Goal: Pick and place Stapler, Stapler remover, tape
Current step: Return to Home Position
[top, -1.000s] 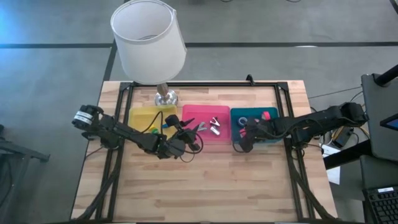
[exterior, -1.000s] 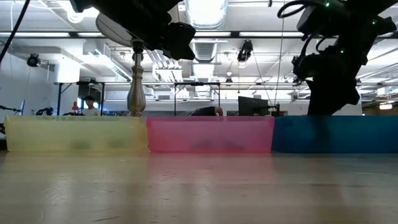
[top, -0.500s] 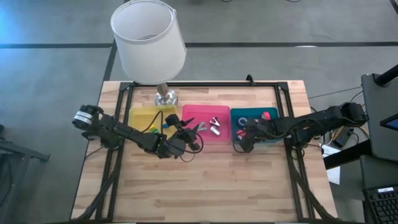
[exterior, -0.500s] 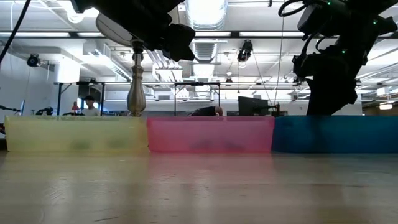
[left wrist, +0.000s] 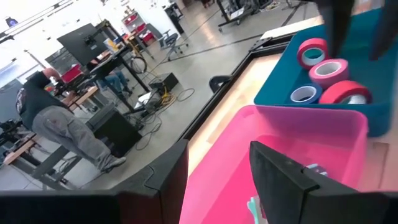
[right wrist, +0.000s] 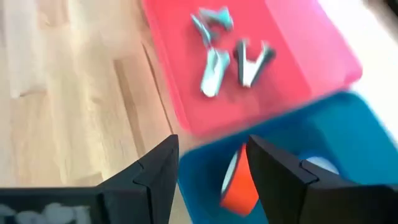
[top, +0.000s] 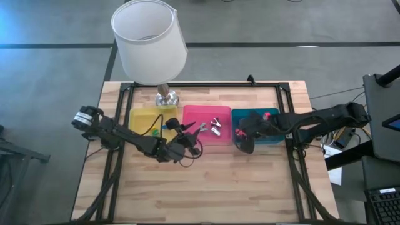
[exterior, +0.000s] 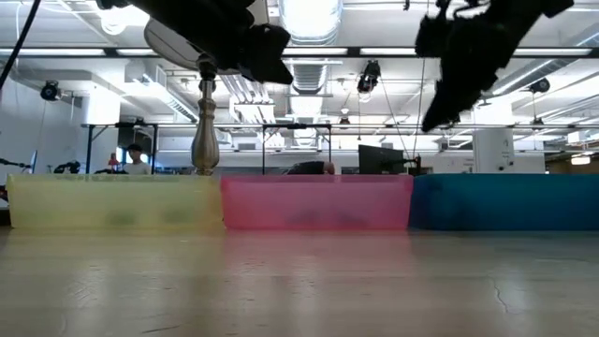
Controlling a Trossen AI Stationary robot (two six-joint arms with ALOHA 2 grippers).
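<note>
Changed since the prior record: right gripper has lifted off the blue bin's near wall; in the low view it now sits high in the upper right of the frame, clear of the bin's rim.

Item 1, right gripper: over the left end of the blue bin in the high view. Fingers spread apart, nothing between the pads.

Item 2, tape rolls: four, clustered inside the blue bin, toward the upper right of the left wrist view; three red to pink, one blue. In the right wrist view one orange-red roll shows in the gap between the right fingers, lying down in the bin and touching neither finger.

Item 3, left gripper: at the left edge of the pink bin, centre of the high view. Fingers parted, empty; tape rolls lie well beyond them.

Item 4, staple removers: silvery claws, loose in the pink bin.

Item 5, yellow bin: left of the pink one, the three bins side by side.

Item 6, lamp: upper left of centre, high view.
</note>
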